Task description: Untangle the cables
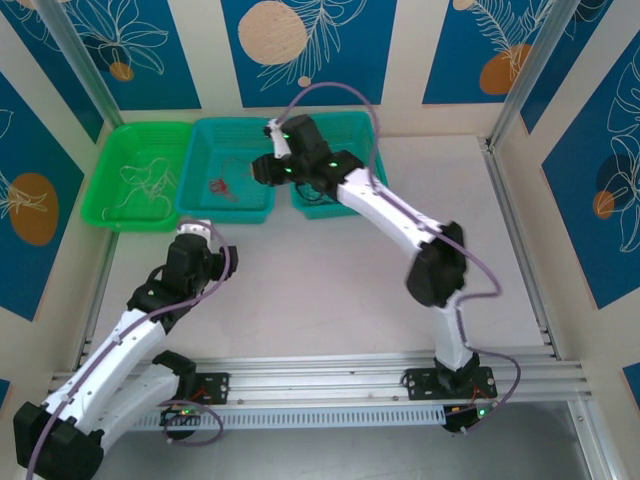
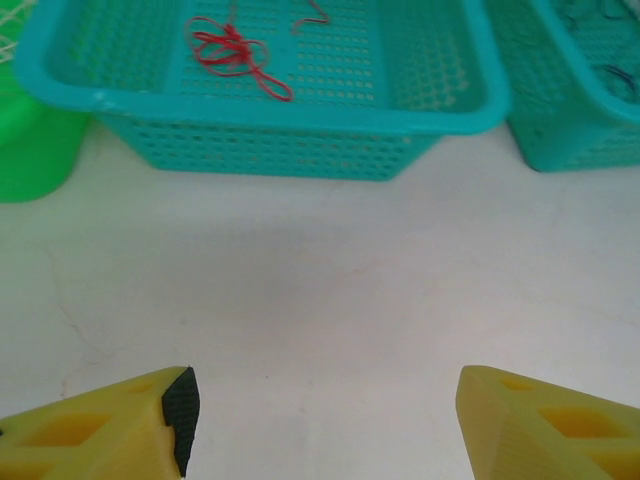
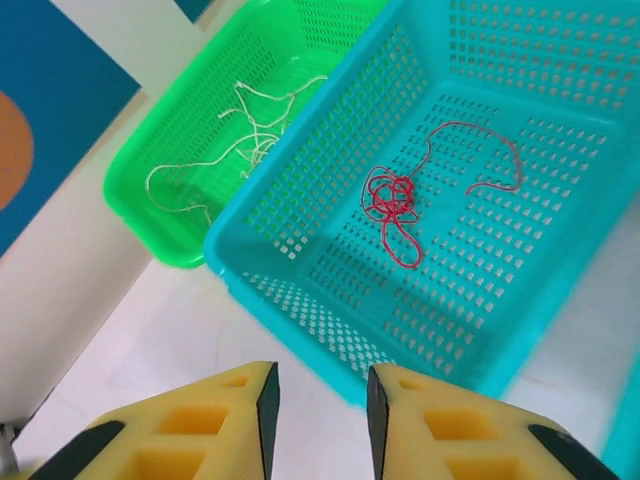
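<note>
White arms point(image 1: 385, 212) both sides, chunky black joints point(image 1: 435, 275), lilac cables point(image 1: 335, 86) looping along them; green lights point(image 1: 290, 135) glowing on the right one, and yellow wedge fingers point(image 3: 450, 430) with black pads point(image 2: 181, 405).

1 green basket point(image 1: 105, 195) beside 2 teal baskets point(image 1: 215, 150).

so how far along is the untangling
Done: whitish cable lies alone in the green basket, red cable alone in the teal basket. In hand: nothing; left gripper and right gripper are empty. Left: the red cable has a knotted clump to loosen.
</note>
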You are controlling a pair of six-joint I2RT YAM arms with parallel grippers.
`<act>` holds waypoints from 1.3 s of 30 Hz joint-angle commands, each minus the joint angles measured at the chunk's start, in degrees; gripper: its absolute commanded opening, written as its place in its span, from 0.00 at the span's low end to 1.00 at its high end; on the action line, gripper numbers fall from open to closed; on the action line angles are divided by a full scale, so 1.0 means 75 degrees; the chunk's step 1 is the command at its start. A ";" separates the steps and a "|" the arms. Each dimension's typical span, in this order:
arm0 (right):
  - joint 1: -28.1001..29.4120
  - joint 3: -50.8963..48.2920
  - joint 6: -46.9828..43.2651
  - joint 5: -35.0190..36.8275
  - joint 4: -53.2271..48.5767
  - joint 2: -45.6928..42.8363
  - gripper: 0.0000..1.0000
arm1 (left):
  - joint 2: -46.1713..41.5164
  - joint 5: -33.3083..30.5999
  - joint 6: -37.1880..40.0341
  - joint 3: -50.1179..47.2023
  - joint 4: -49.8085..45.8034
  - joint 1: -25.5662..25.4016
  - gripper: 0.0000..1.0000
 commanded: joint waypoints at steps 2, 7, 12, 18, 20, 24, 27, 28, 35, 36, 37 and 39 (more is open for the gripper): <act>-0.0215 -0.2984 -0.0206 0.1383 0.1184 -0.2677 0.31 | 0.0193 -0.0645 0.0194 -0.0529 0.1412 0.0421 0.71; -0.0751 -0.6928 -0.0386 0.3371 0.2224 -0.5673 0.32 | 0.0454 -0.1496 0.1261 -0.1139 0.2657 0.0487 0.78; -0.1843 -0.9645 -0.1251 0.3978 0.3437 -0.7494 0.40 | 0.0765 -0.1738 0.2202 -0.1671 0.3999 0.0723 0.83; -0.3407 -1.1537 -0.0982 0.4832 0.4741 -0.7359 0.72 | 0.1520 -0.2002 0.3170 -0.2054 0.5148 0.0989 0.86; -0.3981 -1.1729 -0.0792 0.4500 0.4943 -0.6891 0.76 | 0.1790 -0.1759 0.3142 -0.2271 0.5676 0.1351 0.88; -0.4711 -1.1725 -0.0799 0.3755 0.6021 -0.5702 0.77 | 0.2486 -0.0328 0.2802 -0.2353 0.6606 0.2101 0.94; -0.4955 -1.1870 -0.1158 0.2926 0.7708 -0.5096 0.84 | 0.3234 0.0750 0.2681 -0.2269 0.7673 0.2231 0.99; -0.5066 -1.1718 -0.1279 0.2672 0.7884 -0.4768 0.85 | 0.3578 0.1033 0.2624 -0.2188 0.8010 0.2258 1.00; -0.5402 -1.1853 -0.1951 0.1049 0.9639 -0.3490 0.99 | 0.5760 0.1826 0.3016 -0.1604 0.9482 0.2357 1.00; -0.5456 -1.2068 -0.1958 0.0899 1.0515 -0.3133 0.99 | 0.5671 0.1872 0.2947 -0.1640 0.9347 0.2416 1.00; -0.5439 -1.1838 -0.1945 0.0959 0.9493 -0.3389 0.99 | 0.5449 0.1810 0.2870 -0.1528 0.8779 0.2441 1.00; -0.5455 -1.1994 -0.1972 0.0913 1.0134 -0.3273 0.99 | 0.5630 0.1762 0.2880 -0.1592 0.9192 0.2441 1.00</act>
